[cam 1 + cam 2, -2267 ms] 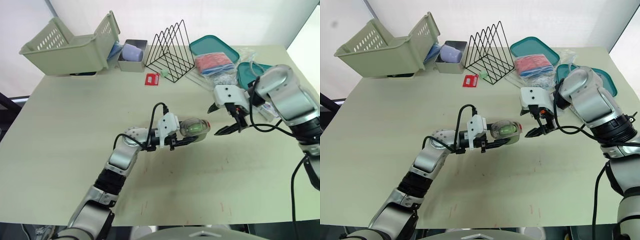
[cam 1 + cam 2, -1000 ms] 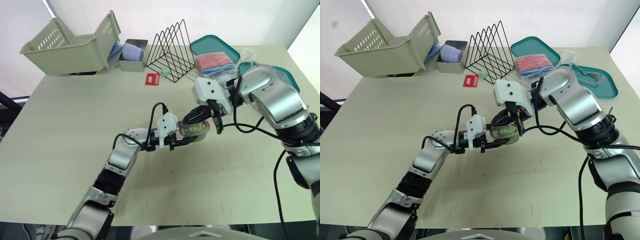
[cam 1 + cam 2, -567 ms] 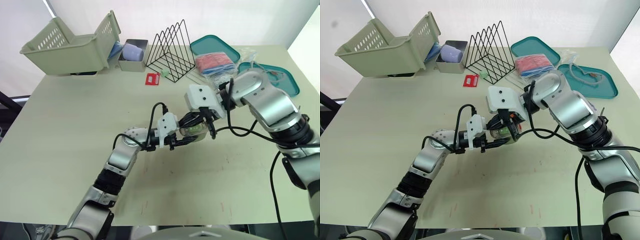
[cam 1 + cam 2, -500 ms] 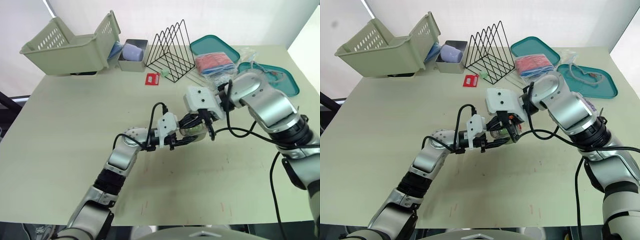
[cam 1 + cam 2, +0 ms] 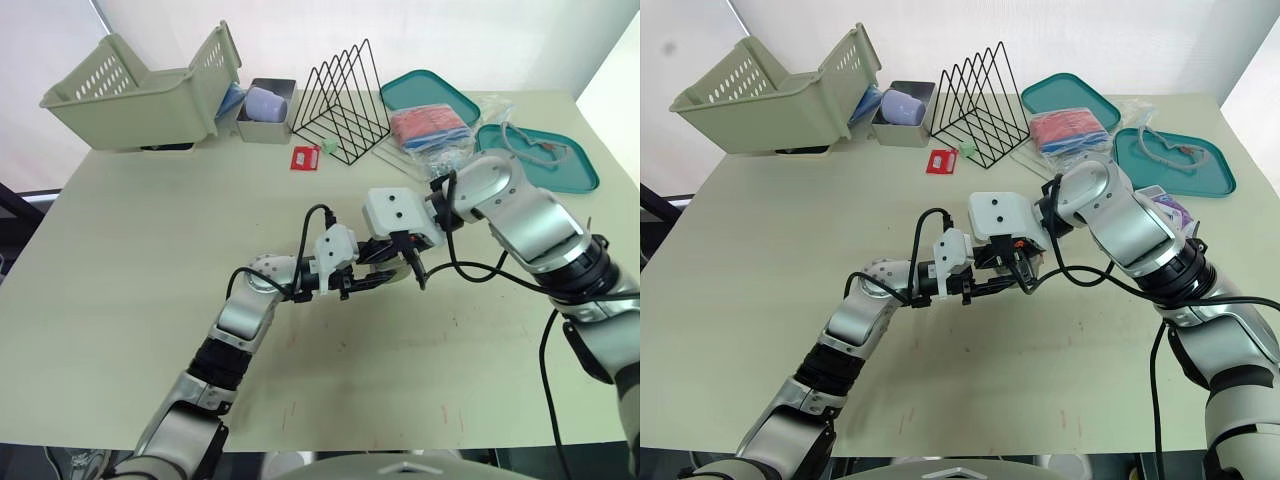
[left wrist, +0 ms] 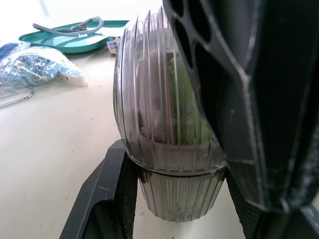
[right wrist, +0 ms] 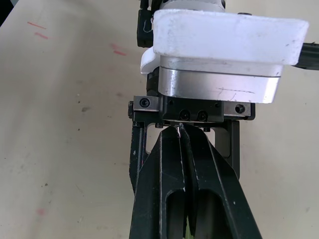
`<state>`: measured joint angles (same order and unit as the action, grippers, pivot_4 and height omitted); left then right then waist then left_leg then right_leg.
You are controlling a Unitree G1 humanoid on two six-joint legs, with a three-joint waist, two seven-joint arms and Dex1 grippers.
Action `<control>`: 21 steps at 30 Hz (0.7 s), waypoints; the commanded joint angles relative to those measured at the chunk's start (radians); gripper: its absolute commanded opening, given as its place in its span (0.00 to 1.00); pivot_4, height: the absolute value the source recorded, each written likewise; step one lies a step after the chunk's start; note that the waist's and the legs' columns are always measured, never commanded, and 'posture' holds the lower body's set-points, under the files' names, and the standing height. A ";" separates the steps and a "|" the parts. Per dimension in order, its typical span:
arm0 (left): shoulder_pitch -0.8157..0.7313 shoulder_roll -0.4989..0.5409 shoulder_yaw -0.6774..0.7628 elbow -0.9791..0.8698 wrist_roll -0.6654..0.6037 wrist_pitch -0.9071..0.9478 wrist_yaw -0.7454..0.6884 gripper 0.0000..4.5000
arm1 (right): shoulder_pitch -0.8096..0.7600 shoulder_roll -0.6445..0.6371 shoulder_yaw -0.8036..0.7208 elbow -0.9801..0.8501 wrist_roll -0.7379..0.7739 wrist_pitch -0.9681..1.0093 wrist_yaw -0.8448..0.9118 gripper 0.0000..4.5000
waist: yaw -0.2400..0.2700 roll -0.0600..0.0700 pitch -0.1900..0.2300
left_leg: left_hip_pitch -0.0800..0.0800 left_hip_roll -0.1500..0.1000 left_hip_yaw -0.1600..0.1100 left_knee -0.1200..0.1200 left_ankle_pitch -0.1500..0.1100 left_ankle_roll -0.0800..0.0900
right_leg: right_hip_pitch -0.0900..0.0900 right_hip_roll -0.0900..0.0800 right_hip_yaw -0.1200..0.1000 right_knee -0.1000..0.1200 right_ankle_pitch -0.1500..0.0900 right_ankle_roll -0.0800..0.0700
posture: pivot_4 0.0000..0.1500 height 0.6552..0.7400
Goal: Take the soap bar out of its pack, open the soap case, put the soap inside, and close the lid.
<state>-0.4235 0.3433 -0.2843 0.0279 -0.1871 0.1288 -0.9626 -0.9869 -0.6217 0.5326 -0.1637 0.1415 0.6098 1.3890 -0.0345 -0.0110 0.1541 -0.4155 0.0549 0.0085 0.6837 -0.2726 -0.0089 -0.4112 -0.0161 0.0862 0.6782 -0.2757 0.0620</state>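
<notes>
A: What changed? 
B: The right gripper (image 7: 180,130) has swung in from the side of the teal tray (image 5: 540,160). It now sits right over the soap case (image 6: 164,124), in front of the wire rack (image 5: 345,100) on the robot's side.

A: Right gripper state? 
B: Its fingers (image 7: 164,199) are pressed together with only a hairline between them. Whether they pinch anything can't be told. They point at the left arm's white wrist mount.

A: Left gripper (image 5: 375,272)? 
B: It is clamped on the soap case, one finger on each side, same spot as before. The case is off the tabletop (image 5: 150,260).

A: Where is the soap (image 6: 182,99)? 
B: It is inside the case. Green shows through the ribbed clear shell in the left wrist view.

A: Is the lid shut? 
B: The two shell halves overlap, but whether the lid is fully seated can't be told. In the head views the right gripper covers most of the case.
</notes>
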 commanded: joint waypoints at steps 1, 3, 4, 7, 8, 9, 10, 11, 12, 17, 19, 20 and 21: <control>-0.002 -0.004 0.007 -0.055 -0.018 -0.007 -0.002 0.44 | -0.025 -0.013 -0.030 -0.011 0.005 0.001 0.010 0.01 | 0.000 0.000 0.000 | 0.000 0.000 0.000 0.000 0.000 0.000 | 0.000 0.000 0.000 0.000 0.000 0.000 | 1.00 1.00; -0.001 -0.004 0.007 -0.055 -0.018 -0.007 -0.003 0.44 | -0.026 -0.017 -0.034 -0.009 0.006 -0.001 0.013 0.01 | 0.000 0.000 0.000 | 0.000 0.000 0.000 0.000 0.000 0.000 | 0.000 0.000 0.000 0.000 0.000 0.000 | 1.00 1.00; -0.001 -0.004 0.007 -0.055 -0.018 -0.008 -0.004 0.44 | -0.027 -0.019 -0.037 -0.008 0.007 0.000 0.014 0.01 | 0.000 0.000 0.000 | 0.000 0.000 0.000 0.000 0.000 0.000 | 0.000 0.000 0.000 0.000 0.000 0.000 | 1.00 1.00; -0.001 -0.004 0.006 -0.055 -0.017 -0.008 -0.005 0.44 | -0.032 -0.025 -0.043 -0.004 0.008 0.001 0.017 0.01 | 0.000 0.000 0.000 | 0.000 0.000 0.000 0.000 0.000 0.000 | 0.000 0.000 0.000 0.000 0.000 0.000 | 1.00 1.00; -0.001 -0.005 0.005 -0.055 -0.017 -0.008 -0.005 0.44 | -0.033 -0.026 -0.045 -0.003 0.009 0.001 0.018 0.01 | 0.000 0.000 0.000 | 0.000 0.000 0.000 0.000 0.000 0.000 | 0.000 0.000 0.000 0.000 0.000 0.000 | 1.00 1.00; -0.001 -0.005 0.005 -0.055 -0.017 -0.008 -0.005 0.44 | -0.034 -0.027 -0.046 -0.002 0.009 0.001 0.019 0.01 | 0.000 0.000 0.000 | 0.000 0.000 0.000 0.000 0.000 0.000 | 0.000 0.000 0.000 0.000 0.000 0.000 | 1.00 1.00; -0.001 -0.005 0.005 -0.056 -0.018 -0.008 -0.005 0.44 | -0.035 -0.029 -0.047 -0.002 0.009 0.001 0.019 0.01 | 0.000 0.000 0.000 | 0.000 0.000 0.000 0.000 0.000 0.000 | 0.000 0.000 0.000 0.000 0.000 0.000 | 1.00 1.00; 0.000 -0.006 0.004 -0.056 -0.017 -0.008 -0.005 0.44 | -0.033 -0.032 -0.049 -0.004 0.009 -0.001 0.016 0.01 | 0.000 0.000 0.000 | 0.000 0.000 0.000 0.000 0.000 0.000 | 0.000 0.000 0.000 0.000 0.000 0.000 | 1.00 1.00; 0.000 -0.006 0.003 -0.056 -0.017 -0.008 -0.005 0.44 | -0.030 -0.034 -0.051 -0.006 0.010 -0.001 0.014 0.01 | 0.000 0.000 0.000 | 0.000 0.000 0.000 0.000 0.000 0.000 | 0.000 0.000 0.000 0.000 0.000 0.000 | 1.00 1.00; -0.001 -0.006 0.003 -0.055 -0.017 -0.009 -0.007 0.44 | -0.020 -0.039 -0.051 -0.020 0.010 -0.001 0.008 0.01 | 0.000 0.000 0.000 | 0.000 0.000 0.000 0.000 0.000 0.000 | 0.000 0.000 0.000 0.000 0.000 0.000 | 1.00 1.00; -0.001 -0.006 0.003 -0.055 -0.017 -0.009 -0.007 0.44 | -0.015 -0.036 -0.047 -0.024 0.006 0.002 0.001 0.01 | 0.000 0.000 0.000 | 0.000 0.000 0.000 0.000 0.000 0.000 | 0.000 0.000 0.000 0.000 0.000 0.000 | 1.00 1.00; -0.002 -0.007 0.003 -0.056 -0.017 -0.009 -0.007 0.44 | -0.012 -0.034 -0.043 -0.025 0.002 0.000 -0.003 0.01 | 0.000 0.000 0.000 | 0.000 0.000 0.000 0.000 0.000 0.000 | 0.000 0.000 0.000 0.000 0.000 0.000 | 1.00 1.00; -0.002 -0.007 0.003 -0.056 -0.017 -0.008 -0.007 0.44 | -0.009 -0.031 -0.038 -0.025 -0.003 0.000 -0.010 0.01 | 0.000 0.000 0.000 | 0.000 0.000 0.000 0.000 0.000 0.000 | 0.000 0.000 0.000 0.000 0.000 0.000 | 1.00 1.00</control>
<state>-0.4235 0.3427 -0.2848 0.0279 -0.1871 0.1288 -0.9657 -0.9964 -0.6495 0.5140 -0.1641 0.1453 0.6101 1.3912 -0.0344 -0.0110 0.1541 -0.4155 0.0549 0.0084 0.6838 -0.2726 -0.0089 -0.4111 -0.0161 0.0860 0.6783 -0.2757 0.0620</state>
